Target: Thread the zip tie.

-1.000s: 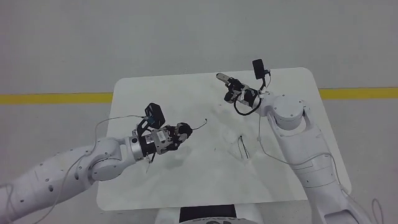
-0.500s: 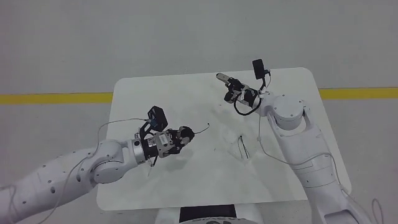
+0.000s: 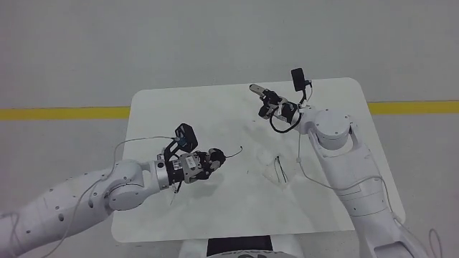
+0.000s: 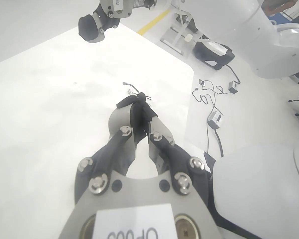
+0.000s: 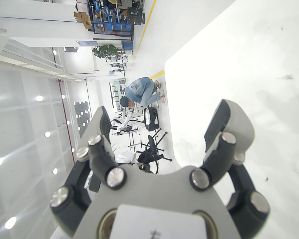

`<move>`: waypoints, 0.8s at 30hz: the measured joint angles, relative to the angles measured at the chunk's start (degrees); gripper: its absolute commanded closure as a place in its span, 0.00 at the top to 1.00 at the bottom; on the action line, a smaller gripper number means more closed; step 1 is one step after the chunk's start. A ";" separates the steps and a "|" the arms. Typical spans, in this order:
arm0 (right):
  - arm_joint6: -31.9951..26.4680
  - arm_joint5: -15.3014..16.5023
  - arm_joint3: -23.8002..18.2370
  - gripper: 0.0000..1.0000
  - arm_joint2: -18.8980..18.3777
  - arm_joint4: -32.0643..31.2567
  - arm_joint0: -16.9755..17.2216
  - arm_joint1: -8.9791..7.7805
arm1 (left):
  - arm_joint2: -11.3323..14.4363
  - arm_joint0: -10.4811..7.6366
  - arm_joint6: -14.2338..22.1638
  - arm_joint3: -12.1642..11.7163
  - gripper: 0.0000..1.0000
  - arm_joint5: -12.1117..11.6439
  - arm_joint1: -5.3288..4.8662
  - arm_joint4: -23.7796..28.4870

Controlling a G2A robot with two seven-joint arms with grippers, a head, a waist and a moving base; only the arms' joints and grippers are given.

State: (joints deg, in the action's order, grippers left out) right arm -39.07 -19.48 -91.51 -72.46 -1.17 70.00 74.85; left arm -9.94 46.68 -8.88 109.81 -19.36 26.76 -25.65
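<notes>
- A thin dark zip tie (image 3: 234, 150) sits just below the middle of the top view. It is held over the white surface (image 3: 215, 107) and slants up toward the right, with its free end pointing at the frame's centre.
- In the left wrist view the zip tie (image 4: 131, 87) is a short curved strand with a small head at its tip. It sticks out past the fingertips near the centre of the frame.
- The left tool (image 3: 217, 158) is pinched tight on the zip tie's near end, its black pads pressed together with no gap.
- Compared with one second ago, the left tool has slid a little toward the lower right of the top view, carrying the zip tie with it. The strand's slant looks the same.
- The right tool (image 5: 162, 115) is spread wide with nothing between its fingers. In the top view it is near the surface's upper edge, right of centre, well apart from the zip tie. It has not shifted over that second.
- A few loose dark strands (image 3: 280, 168) lie flat on the surface to the right of the zip tie, in the same spot as before.
- The surface has rounded corners, and a yellow floor line (image 3: 64, 112) runs behind it on both sides.
</notes>
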 measured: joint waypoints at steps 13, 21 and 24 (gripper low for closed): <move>0.00 0.00 0.00 1.00 0.00 0.00 0.00 0.00 | 0.20 -1.02 1.53 -2.89 0.00 -0.12 1.04 5.31; 0.00 0.00 0.00 1.00 0.00 0.00 0.00 0.00 | 0.20 0.34 -2.46 -3.16 0.00 -0.12 0.46 2.78; 0.00 0.00 0.00 1.00 0.00 0.00 0.00 0.00 | 0.20 0.76 -3.01 -3.39 0.00 -0.12 0.22 2.52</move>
State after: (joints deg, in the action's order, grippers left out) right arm -39.07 -19.48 -91.51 -72.46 -1.17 70.00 74.85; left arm -9.74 47.44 -11.89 106.42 -19.48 26.99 -23.13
